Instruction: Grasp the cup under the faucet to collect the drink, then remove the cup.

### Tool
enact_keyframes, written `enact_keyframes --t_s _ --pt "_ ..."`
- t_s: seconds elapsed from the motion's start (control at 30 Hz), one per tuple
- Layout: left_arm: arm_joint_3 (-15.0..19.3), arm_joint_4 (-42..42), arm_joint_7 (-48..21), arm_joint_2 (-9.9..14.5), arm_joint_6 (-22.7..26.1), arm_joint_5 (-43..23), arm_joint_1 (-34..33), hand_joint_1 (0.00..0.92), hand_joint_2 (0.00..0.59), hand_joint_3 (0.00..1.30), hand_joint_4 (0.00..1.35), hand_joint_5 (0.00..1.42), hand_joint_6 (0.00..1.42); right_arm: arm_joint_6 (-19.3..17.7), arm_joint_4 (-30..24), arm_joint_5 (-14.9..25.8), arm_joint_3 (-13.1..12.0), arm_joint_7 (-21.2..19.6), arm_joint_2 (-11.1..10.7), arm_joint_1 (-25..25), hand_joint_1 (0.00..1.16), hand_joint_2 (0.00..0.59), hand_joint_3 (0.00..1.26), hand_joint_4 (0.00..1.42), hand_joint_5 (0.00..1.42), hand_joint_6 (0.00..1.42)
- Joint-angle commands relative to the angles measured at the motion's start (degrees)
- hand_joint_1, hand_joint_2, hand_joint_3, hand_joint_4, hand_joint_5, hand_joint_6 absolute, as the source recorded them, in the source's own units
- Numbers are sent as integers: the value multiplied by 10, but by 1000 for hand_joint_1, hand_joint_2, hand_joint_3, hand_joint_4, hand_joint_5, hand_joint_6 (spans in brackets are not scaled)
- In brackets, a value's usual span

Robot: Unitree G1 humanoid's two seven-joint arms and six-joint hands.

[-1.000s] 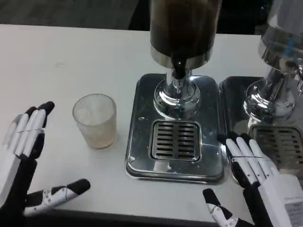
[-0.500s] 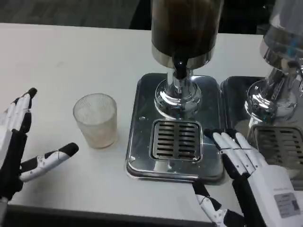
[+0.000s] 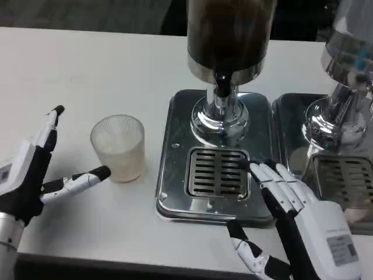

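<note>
Comparing with half a second ago: the left hand (image 3: 32, 175) sits closer to the cup (image 3: 118, 147), thumb tip now just beside the cup's lower wall, its fingers (image 3: 51, 122) raised and spread, released, holding nothing. The right hand (image 3: 297, 216) has advanced over the drip tray (image 3: 175, 151), its fingers (image 3: 274, 181) reaching the right edge of the grille (image 3: 217, 172); released, nothing grasped.

The cup is unmoved: upright on the white surface (image 3: 87, 70), just to the side of the drip tray, not under the faucet (image 3: 222, 86). The cup is ribbed, translucent; contents cannot be told.

The dispenser (image 3: 228, 35) with dark liquid stands on the tray behind the grille. A second dispenser (image 3: 344, 76) on its own tray stands further along, beyond the first.

A small label on the back of the right hand; print too small to read.
</note>
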Motion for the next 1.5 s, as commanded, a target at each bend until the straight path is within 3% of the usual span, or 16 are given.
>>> enact_keyframes --t_s 0.03,0.43,0.57,1.13,1.3,1.43,1.5 --pt "-12 36 -17 -11 9 -9 -35 214 6 0 0 148 197 -7 9 4 3 -7 1 -8 457 411 177 174 122 215" --pt "-52 102 -30 -34 29 1 -103 259 17 0 0 186 221 -3 42 3 9 -31 20 -32 460 411 215 200 167 223" --pt "-62 108 -30 -44 31 2 -119 260 17 0 0 189 222 -14 57 20 7 -34 19 -32 460 411 219 209 172 241" --pt "-90 116 -37 -68 2 -1 -136 276 35 0 0 215 244 -3 27 22 -8 -31 17 11 461 411 237 276 184 238" --pt "-91 113 -30 -76 -12 -3 -131 369 62 97 77 296 301 -2 15 24 -12 -19 11 18 468 405 249 306 184 232" --pt "-86 115 -39 -85 -20 -12 -124 386 70 258 214 417 378 -2 4 31 -17 -6 3 22 498 414 259 323 195 230" --pt "-84 115 -42 -88 -23 -17 -120 384 69 333 289 491 485 -2 -2 31 -20 2 -1 22 512 414 263 337 198 230"
